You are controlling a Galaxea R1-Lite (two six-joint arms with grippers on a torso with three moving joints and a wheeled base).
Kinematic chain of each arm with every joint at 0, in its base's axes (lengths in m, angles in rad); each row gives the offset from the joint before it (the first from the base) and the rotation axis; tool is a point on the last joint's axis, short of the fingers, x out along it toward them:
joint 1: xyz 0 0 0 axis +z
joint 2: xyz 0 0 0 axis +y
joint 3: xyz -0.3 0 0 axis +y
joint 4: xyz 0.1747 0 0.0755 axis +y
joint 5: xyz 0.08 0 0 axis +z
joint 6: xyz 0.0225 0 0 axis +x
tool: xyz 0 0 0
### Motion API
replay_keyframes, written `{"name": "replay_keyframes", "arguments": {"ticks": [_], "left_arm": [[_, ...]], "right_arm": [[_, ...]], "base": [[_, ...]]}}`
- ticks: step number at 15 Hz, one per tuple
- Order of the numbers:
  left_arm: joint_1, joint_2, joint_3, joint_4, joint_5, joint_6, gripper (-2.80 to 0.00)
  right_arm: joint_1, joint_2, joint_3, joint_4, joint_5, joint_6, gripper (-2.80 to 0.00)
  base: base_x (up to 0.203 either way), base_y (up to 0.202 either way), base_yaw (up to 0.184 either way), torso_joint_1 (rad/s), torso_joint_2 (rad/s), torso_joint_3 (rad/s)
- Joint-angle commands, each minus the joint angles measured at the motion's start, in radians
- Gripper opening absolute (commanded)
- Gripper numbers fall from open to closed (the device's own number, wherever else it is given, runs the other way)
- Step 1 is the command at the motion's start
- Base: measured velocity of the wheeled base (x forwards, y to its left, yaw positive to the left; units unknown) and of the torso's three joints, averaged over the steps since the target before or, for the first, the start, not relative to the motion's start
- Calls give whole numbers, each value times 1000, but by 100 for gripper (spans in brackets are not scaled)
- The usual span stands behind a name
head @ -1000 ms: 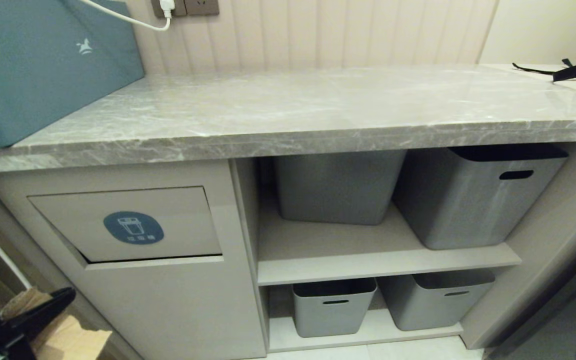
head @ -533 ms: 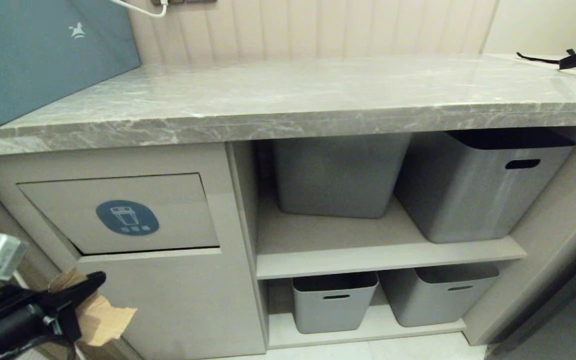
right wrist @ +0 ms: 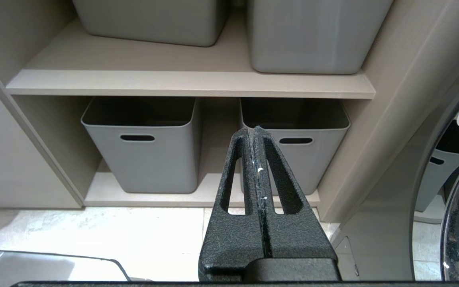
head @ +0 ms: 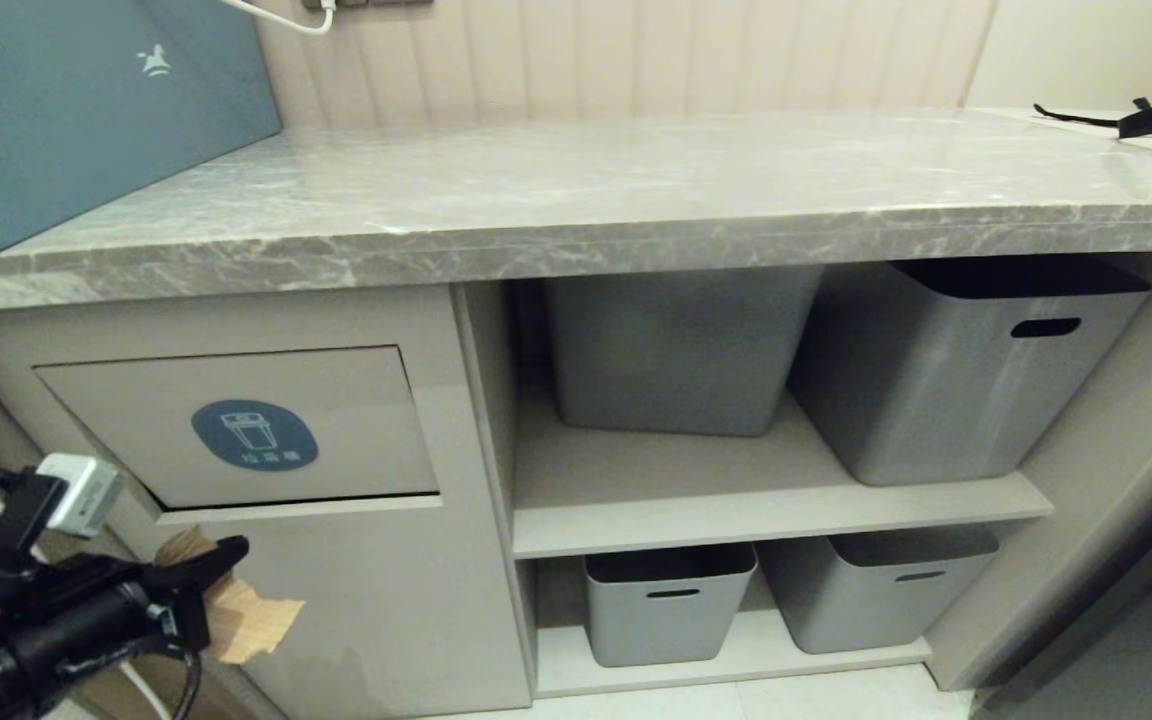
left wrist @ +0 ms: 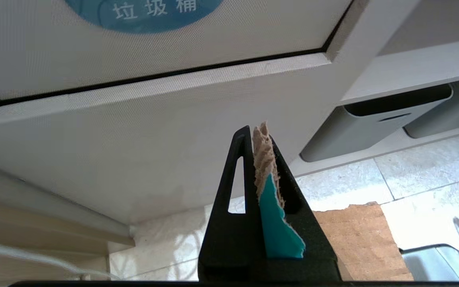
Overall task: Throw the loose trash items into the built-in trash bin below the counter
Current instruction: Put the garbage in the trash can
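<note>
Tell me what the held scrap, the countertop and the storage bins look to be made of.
Scrap in the left gripper: corrugated cardboard, with a torn fibrous brown edge and one turquoise printed face. Countertop: polished marble or a lookalike, grey with white veins and a sheen. Storage bins: apparently moulded matte grey plastic, with smooth walls and cut-out handle slots.

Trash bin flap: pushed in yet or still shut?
Shut. The flap sits flush in its panel, with only a thin dark seam along its lower edge. The left pincer holds a cardboard scrap below it.
</note>
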Motion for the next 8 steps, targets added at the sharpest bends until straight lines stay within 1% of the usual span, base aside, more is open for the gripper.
{"name": "replay_keyframes", "arguments": {"ticks": [1, 3, 4, 5, 6, 8], "left_arm": [[2, 107, 5, -82, -14, -3, -280], [20, 177, 35, -245, -53, -35, -280], [52, 206, 46, -304, -67, -54, -280], [99, 239, 45, -346, -81, -61, -280], [138, 264, 46, -383, -113, -64, -280], [255, 303, 47, -435, -259, -66, -280]], "right_arm": [[0, 1, 0, 0, 1, -1, -280], [0, 1, 0, 1, 1, -1, -280], [0, 1, 0, 1, 1, -1, -280], [0, 1, 0, 1, 1, -1, -280], [0, 1, 0, 1, 1, 1, -280], [0, 1, 0, 0, 1, -1, -280]], "base": [[0, 0, 0, 0, 0, 0], [0, 0, 0, 0, 0, 0], [0, 0, 0, 0, 0, 0], [0, 0, 0, 0, 0, 0], [0, 0, 0, 0, 0, 0], [0, 0, 0, 0, 0, 0]]}}
